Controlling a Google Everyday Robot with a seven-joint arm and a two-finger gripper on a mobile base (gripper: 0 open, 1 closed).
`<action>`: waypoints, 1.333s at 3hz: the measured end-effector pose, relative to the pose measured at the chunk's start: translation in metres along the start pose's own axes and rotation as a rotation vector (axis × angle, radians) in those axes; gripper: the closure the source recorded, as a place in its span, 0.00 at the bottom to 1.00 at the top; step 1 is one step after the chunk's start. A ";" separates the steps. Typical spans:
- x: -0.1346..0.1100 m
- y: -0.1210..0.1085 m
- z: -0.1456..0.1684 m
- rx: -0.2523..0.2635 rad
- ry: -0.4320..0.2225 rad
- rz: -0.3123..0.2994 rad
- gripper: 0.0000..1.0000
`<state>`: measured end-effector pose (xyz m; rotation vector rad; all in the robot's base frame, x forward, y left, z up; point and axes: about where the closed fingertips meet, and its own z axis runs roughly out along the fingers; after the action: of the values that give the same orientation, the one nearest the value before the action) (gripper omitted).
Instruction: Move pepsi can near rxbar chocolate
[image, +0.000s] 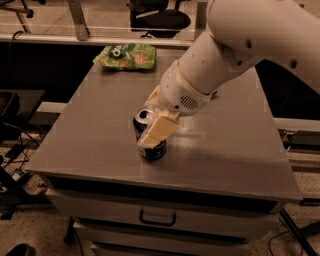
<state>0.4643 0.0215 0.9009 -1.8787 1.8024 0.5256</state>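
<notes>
The pepsi can (155, 150), dark blue with a silver top, stands near the front middle of the grey table (90, 130). My gripper (146, 127) comes down from the upper right on the white arm. Its cream front finger (159, 129) lies across the can's side and the other finger sits behind the can, so the gripper is still closing around the can. The can's base is at the table surface. The rxbar chocolate does not show; the arm hides part of the table's right middle.
A green snack bag (127, 55) lies at the table's back left edge. Drawers (157, 218) sit under the tabletop. Chair legs and cables stand on the floor behind and to the left.
</notes>
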 end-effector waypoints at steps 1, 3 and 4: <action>0.010 -0.018 -0.018 0.046 0.018 0.039 0.87; 0.056 -0.085 -0.076 0.167 -0.006 0.174 1.00; 0.080 -0.114 -0.091 0.211 -0.005 0.213 1.00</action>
<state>0.5782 -0.0951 0.9370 -1.5545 1.9831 0.3947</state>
